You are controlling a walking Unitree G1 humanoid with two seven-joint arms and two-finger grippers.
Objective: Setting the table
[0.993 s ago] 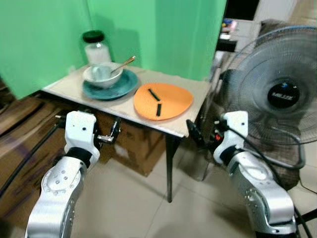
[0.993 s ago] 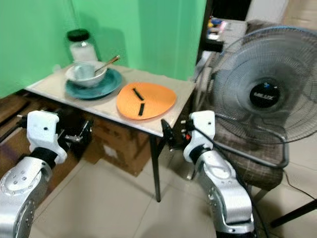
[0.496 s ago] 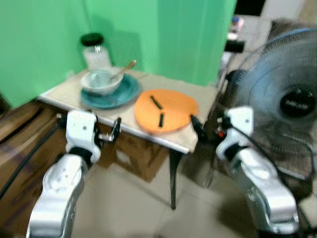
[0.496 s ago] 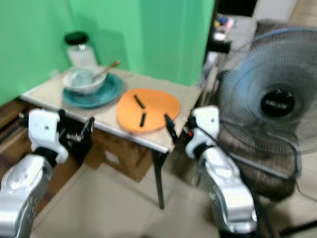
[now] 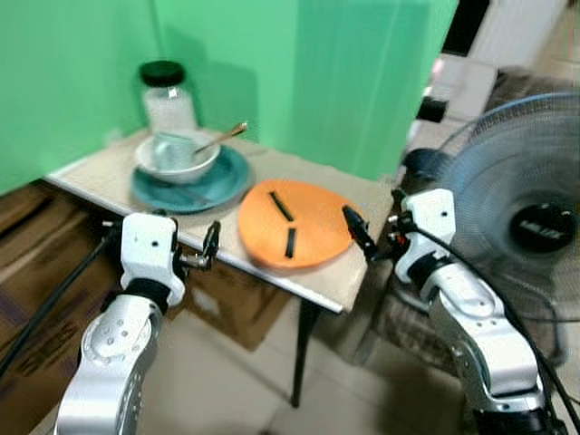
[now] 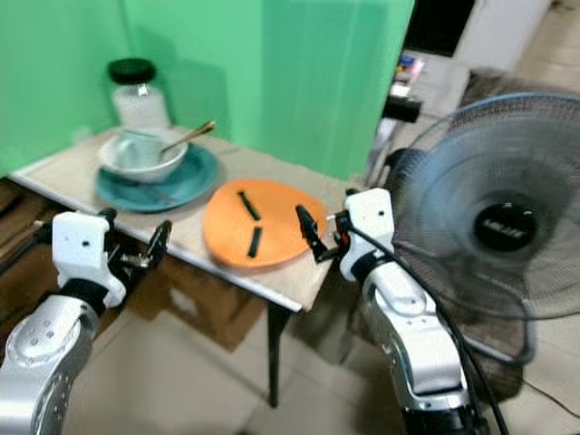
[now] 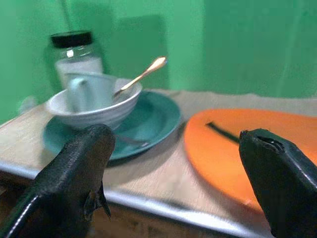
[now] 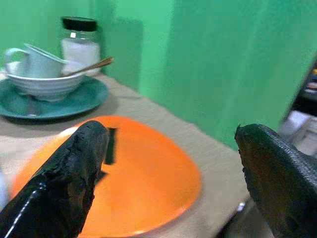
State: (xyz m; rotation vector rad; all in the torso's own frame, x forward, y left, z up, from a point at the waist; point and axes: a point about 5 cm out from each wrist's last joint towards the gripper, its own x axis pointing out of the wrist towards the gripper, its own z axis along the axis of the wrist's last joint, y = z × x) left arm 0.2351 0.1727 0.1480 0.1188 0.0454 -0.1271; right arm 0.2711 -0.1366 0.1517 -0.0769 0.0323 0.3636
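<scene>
Both grippers hang released before the table (image 5: 358,272): left gripper (image 5: 210,246) in front of its edge, right gripper (image 5: 355,231) beside the orange plate (image 5: 292,222), seemingly apart.

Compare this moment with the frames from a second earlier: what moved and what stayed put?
The right pincer stayed beside the orange plate, fingers open. The left pincer stays at the table's front edge, open. The view shifted with the camera. Bowl, teal plate and jar are unmoved.
</scene>
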